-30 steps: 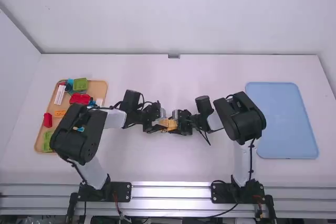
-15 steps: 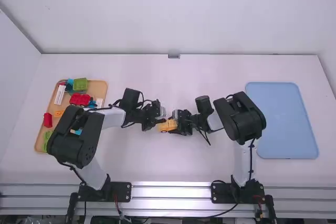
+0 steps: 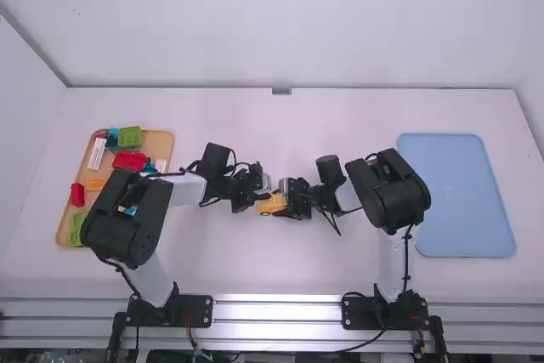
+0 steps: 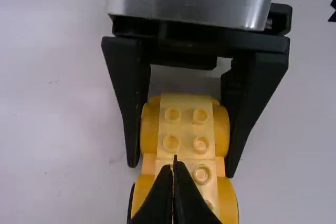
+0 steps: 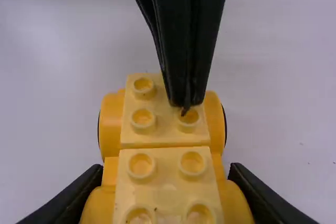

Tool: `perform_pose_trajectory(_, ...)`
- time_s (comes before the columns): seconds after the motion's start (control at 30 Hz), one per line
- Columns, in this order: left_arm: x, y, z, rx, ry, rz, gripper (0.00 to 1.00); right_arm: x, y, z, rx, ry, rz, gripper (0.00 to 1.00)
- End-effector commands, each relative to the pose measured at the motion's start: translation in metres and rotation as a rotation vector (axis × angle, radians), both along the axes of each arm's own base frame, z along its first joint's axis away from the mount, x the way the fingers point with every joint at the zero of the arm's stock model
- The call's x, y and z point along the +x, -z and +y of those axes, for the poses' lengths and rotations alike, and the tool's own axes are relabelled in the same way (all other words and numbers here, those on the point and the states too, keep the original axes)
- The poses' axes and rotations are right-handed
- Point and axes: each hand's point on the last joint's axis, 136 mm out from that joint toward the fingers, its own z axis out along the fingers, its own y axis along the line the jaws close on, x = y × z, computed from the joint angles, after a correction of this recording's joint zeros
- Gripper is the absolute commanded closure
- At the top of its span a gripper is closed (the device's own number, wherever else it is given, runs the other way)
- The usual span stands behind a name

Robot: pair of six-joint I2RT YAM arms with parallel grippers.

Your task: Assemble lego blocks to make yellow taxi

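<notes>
Midway across the high view, the partly built yellow taxi of studded plastic blocks (image 3: 273, 204) sits low over the white bench (image 3: 255, 269). The right claw (image 5: 167, 169) grips it by both flanks, probably to steady it and leave the studs free for pressing. The left claw (image 5: 186, 100) is closed on nothing, its joined tips set down at the studded top, which suggests a blunt press to seat the blocks. The wooden tray (image 3: 157, 144) of loose coloured blocks lies at the frame's left, likely as supply; the flat blue tray (image 3: 459, 201), at the right, may await the finished taxi.
</notes>
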Motion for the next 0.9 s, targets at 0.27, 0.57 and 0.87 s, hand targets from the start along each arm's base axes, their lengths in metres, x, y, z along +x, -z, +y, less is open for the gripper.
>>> perform_pose_trajectory(0.27,-0.019,0.043,0.016,0.17,-0.025,0.089,0.98,0.001,0.005,-0.001,-0.012,0.003,-0.003,0.5)
perform_pose_trajectory(0.57,-0.023,0.05,0.022,0.225,-0.016,0.087,0.98,0.002,0.006,-0.001,-0.018,0.008,-0.005,0.5)
perform_pose_trajectory(0.87,0.005,-0.01,0.003,-0.002,-0.006,-0.073,0.98,0.005,0.009,-0.003,-0.036,0.023,-0.012,0.5)
